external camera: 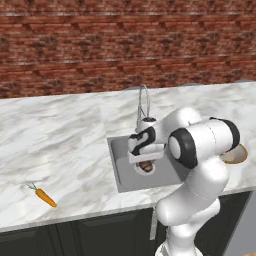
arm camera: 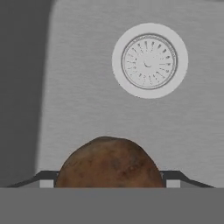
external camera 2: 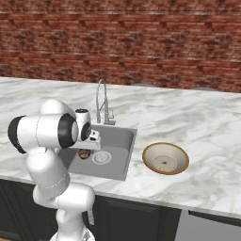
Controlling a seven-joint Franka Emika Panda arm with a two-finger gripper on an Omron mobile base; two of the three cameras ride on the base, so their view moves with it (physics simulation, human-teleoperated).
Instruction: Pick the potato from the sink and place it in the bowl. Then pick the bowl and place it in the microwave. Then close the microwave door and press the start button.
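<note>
The dark brown potato [arm camera: 109, 164] is held up off the floor of the grey sink [arm camera: 87, 87], a little way from the round drain [arm camera: 149, 61]. My gripper [arm camera: 109, 183] reaches down into the basin and is shut on the potato, one finger tip against each side. From the base views the hand [external camera: 145, 161] [external camera 2: 86, 148] hangs over the potato [external camera: 146, 166] [external camera 2: 84, 154] in the sink [external camera: 122, 172] [external camera 2: 120, 141]. The tan bowl [external camera 2: 165, 158] [external camera: 235, 156] sits empty on the counter right of the sink. The microwave and its door are out of view.
A slim curved faucet [external camera: 144, 102] [external camera 2: 101, 101] rises at the sink's back edge, close to my hand. An orange carrot [external camera: 45, 197] lies far left near the counter's front edge. A brick wall backs the marble counter.
</note>
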